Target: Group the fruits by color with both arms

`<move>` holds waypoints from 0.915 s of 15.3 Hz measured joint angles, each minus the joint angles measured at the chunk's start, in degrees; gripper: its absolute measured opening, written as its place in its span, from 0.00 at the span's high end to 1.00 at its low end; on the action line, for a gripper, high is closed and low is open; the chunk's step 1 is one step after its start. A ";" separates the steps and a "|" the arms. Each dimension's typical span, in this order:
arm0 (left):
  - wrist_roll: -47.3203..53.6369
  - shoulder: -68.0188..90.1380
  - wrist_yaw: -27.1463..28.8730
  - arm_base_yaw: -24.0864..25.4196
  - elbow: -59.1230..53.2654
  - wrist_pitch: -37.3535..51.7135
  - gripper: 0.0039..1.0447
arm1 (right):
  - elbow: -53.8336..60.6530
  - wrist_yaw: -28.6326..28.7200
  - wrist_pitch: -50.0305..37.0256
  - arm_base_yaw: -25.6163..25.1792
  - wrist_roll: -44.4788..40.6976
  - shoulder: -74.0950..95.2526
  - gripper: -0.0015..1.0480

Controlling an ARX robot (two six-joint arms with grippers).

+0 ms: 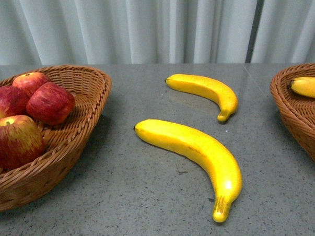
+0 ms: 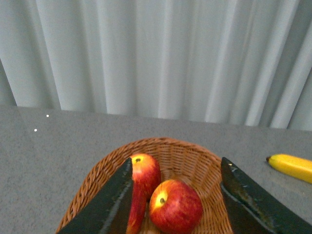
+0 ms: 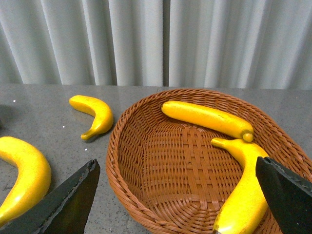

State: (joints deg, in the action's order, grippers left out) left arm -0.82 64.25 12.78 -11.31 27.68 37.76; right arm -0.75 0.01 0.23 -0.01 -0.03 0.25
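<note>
**Remaining items.** Two bananas lie loose on the table (image 1: 150,202), between the baskets. The near banana (image 1: 193,153) is the larger; the far banana (image 1: 206,92) lies behind it, apart from it. The left wicker basket (image 1: 88,87) holds four apples (image 1: 51,103). The right wicker basket (image 3: 146,195) holds two stored bananas (image 3: 207,118).

**Handling (estimate).** The loose bananas have a glossy, moulded look, so they are probably light, rigid and slippery. Each lies flat on its side and looks stable. Take hold across the thick middle of the body, with the fingers on either side of the curve. Avoid the tapered, brownish ends, where a smooth skin could squirt out of a closing grip. A firm squeeze is unlikely to damage them.

**Left gripper** (image 2: 178,165). The jaws stand about half open and hold nothing. They frame the apples in the left wicker basket without touching them.

**Right gripper** (image 3: 176,165). The jaws stand wide apart and are empty. They are positioned over the right wicker basket, with no contact visible. This arm is the closer one to the loose bananas.
</note>
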 joint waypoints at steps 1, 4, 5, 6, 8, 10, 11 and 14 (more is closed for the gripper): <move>0.02 -1.95 -1.62 0.59 -3.52 0.79 0.61 | 0.00 0.00 0.00 0.00 0.00 0.00 0.06; 0.02 -7.89 -4.76 3.39 -11.30 1.73 0.94 | 0.00 -0.02 0.02 0.00 0.00 0.00 0.06; 0.04 -10.32 -5.44 4.44 -13.33 1.75 0.98 | 0.00 -0.02 0.02 0.00 0.00 0.00 0.06; 0.04 -12.33 -6.12 5.29 -15.32 1.55 0.99 | 0.00 -0.02 0.02 0.00 0.00 0.00 0.06; 0.04 -16.66 -8.02 6.27 -18.58 0.17 0.99 | 0.00 -0.02 0.02 0.00 0.00 0.00 0.06; 0.04 -20.87 -12.24 11.17 -20.81 -1.84 0.99 | 0.00 -0.02 0.02 0.00 0.00 0.00 0.06; 0.02 -23.17 -11.98 11.67 -21.84 -2.99 0.99 | 0.00 -0.02 0.04 0.00 0.00 0.00 0.06; 0.04 -29.57 -12.79 11.17 -24.24 -7.08 0.99 | 0.00 -0.02 0.02 0.00 0.00 0.00 0.06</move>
State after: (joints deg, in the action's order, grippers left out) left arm -0.78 34.68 -0.01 -0.14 3.44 30.68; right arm -0.75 -0.01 0.25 -0.01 -0.03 0.25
